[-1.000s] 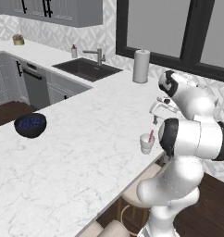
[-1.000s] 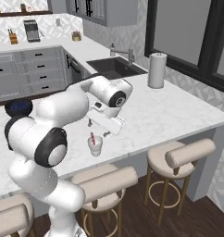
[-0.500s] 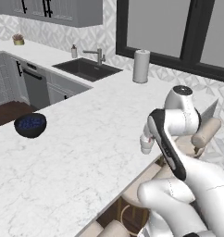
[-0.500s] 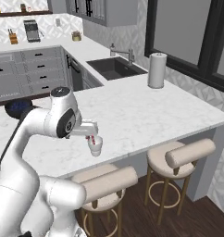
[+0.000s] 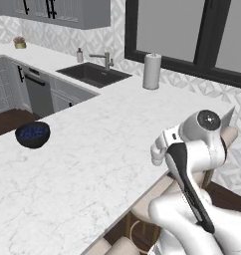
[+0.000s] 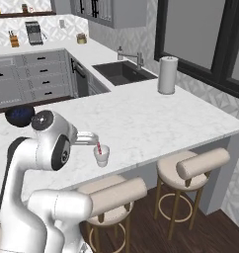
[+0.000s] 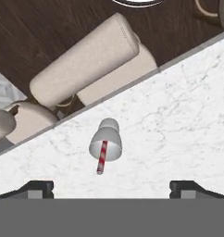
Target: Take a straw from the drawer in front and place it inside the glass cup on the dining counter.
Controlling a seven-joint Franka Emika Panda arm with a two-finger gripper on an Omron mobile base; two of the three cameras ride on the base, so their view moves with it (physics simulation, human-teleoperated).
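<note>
Both base cameras sit behind the arm and look forward and down across the dining counter, one from the arm's left, one from its right. They share the marble top, the sink and the paper towel roll at the far side, and the dark bowl. The right base view also takes in the near edge with the glass cup and the stools below it. The hand camera looks almost straight down from close above at the glass cup, the counter edge and the stool cushions.
</note>
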